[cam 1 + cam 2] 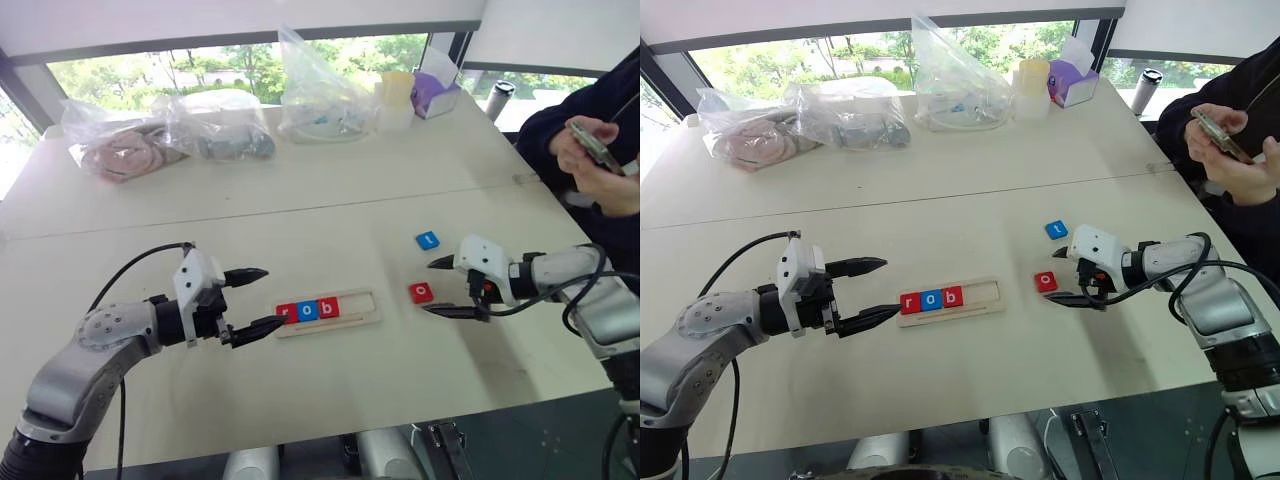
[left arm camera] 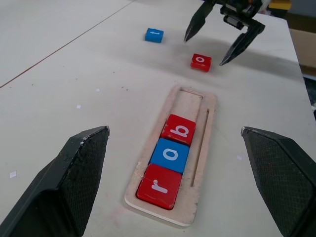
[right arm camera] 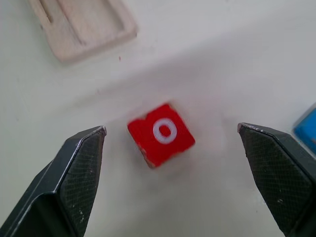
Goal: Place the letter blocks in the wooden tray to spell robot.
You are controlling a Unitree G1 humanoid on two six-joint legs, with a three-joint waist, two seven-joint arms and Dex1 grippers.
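Tray (image 1: 362, 321) on table (image 1: 300, 200), r (image 2: 159, 185), o (image 2: 170, 154), b (image 2: 179, 130) filling slot from its left end, right part bare. Red o (image 3: 161, 134) on table right of tray, between spread fingers of right gripper (image 1: 444, 287), not touched. Blue t (image 1: 427, 240) just beyond. Left gripper (image 1: 262, 299) wide apart, empty, at tray's left end
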